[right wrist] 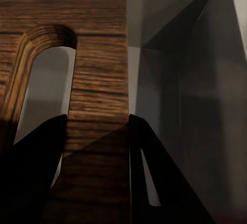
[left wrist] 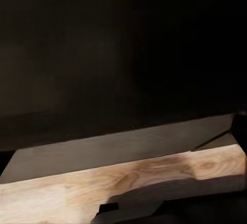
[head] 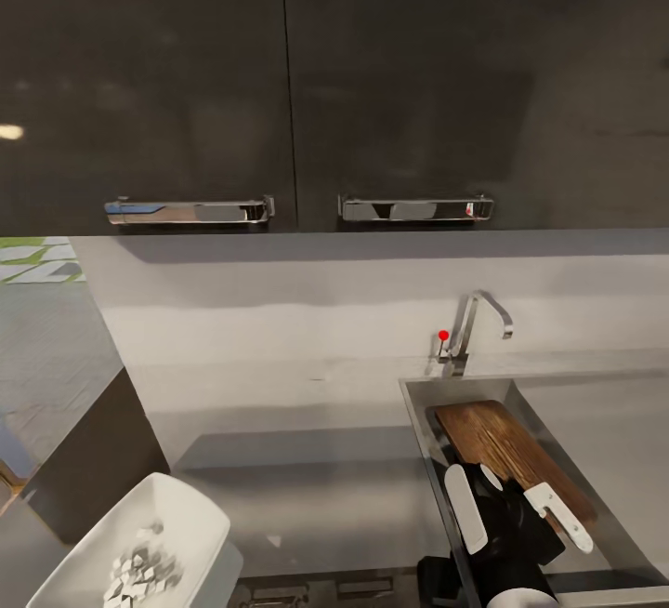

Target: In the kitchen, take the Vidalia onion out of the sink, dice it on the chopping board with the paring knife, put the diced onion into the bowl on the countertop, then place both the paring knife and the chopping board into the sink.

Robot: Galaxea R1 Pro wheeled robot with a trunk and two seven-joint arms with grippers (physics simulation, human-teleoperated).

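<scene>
Two dark fingers point(right wrist: 31, 178) of our right gripper point(head: 517, 508) are pinching the chopping board point(head: 502, 445) beside its handle slot at the head view's lower right, tilting it into the sink point(head: 604, 403) so it fits, while the bowl point(head: 186, 520) of diced onion point(head: 139, 573) is sitting lower left.

Head view evenly lit; ceiling-light glare on glossy upper cabinets point(head: 279, 78). Wrist views dim, heavily shadowed, soft and slightly blurred.
</scene>
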